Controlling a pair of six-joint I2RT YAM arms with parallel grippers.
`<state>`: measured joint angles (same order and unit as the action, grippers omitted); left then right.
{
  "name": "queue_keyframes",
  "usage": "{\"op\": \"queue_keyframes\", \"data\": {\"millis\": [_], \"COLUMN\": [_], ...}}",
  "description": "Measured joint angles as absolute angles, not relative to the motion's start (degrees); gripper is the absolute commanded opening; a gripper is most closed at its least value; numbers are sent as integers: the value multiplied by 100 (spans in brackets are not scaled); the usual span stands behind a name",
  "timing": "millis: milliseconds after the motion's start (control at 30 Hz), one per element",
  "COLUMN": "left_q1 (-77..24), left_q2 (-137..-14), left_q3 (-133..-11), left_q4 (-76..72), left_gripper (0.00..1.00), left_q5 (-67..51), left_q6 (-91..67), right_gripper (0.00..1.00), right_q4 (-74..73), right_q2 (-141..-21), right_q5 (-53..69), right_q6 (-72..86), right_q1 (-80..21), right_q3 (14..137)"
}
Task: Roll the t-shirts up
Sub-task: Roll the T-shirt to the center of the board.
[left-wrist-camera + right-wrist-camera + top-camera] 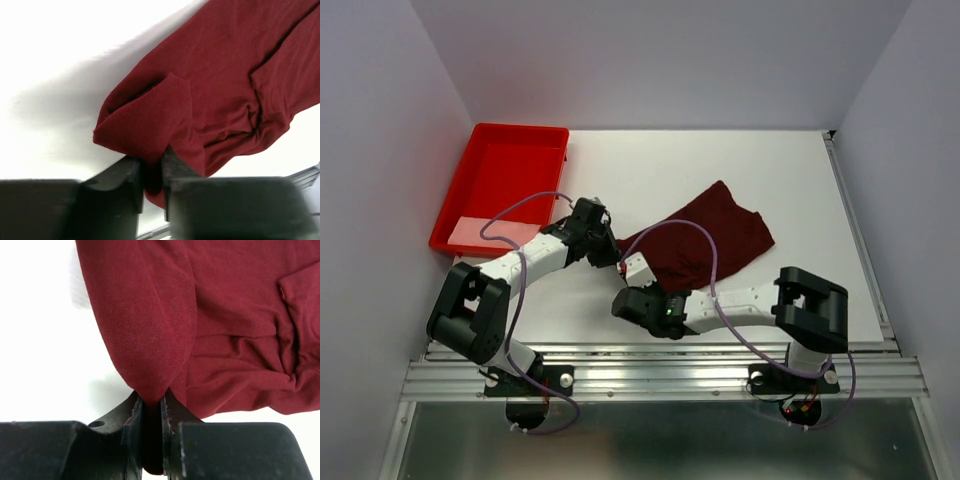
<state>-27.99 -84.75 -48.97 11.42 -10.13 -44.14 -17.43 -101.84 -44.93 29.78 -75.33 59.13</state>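
item: t-shirt [705, 238], lying on the white table [660, 170] right of centre, its near-left edge drawn up into both pincers, which sit close together; left gripper [152, 167] slightly open around a folded corner, right gripper [152, 407] clenched on a hanging fold. condition: dark maroon, plain, soft, rumpled, with creases bunched towards one side. i note that only the top view shows the whole cloth and the red tray [455, 205] far left, while only the wrist views show cloth between the jaws.

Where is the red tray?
In the top view, the red tray sits at the far left corner of the table, left of the maroon t-shirt.
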Motion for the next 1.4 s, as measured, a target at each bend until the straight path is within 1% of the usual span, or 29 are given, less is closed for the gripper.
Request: {"op": "queue_keyframes", "data": {"millis": [67, 167, 200, 267, 300, 567, 900, 1067, 1400], "left_q1": [-2799, -2783, -2770, -2764, -2762, -2762, -2563, -2443, -2427], "left_q2": [-8475, -8473, -8471, -8458, -8455, -8355, -7725, -7522, -7511], "left_q3": [-4897, -4897, -4897, -4897, -4899, -5065, -5767, -5804, -5684], "left_q4": [1133, 1131, 1118, 1087, 1081, 1225, 1712, 1850, 1933], "left_gripper": [39, 53, 62, 68, 74, 74, 75, 74, 73], "left_q5": [-1000, -993, -996, -1000, -1002, -910, -484, -377, -421], "left_q6": [-4366, -4307, -4285, -4244, -4222, -4086, -3918, -3863, -3839], "right_gripper": [1, 1, 1, 1, 1, 1, 1, 1, 1], "right_q4": [-1468, -1308, -1240, -1142, -1120, -825, -294, 128, 1243], "right_q2": [-9878, -9657, -9614, -9596, -9596, -9553, -9043, -8825, -8578], "right_q5": [-4075, -3741, -3597, -3380, -3295, -2617, -1522, -696, 945], "right_q6": [2856, 2779, 2742, 2689, 2672, 2534, 2598, 2827, 3533], "right_q1": [-7391, -7231, -7188, -7140, -7129, -6965, -6257, -5815, -4860], "right_q3": [5660, 5522, 5489, 5457, 5454, 5334, 4823, 4456, 3673]}}
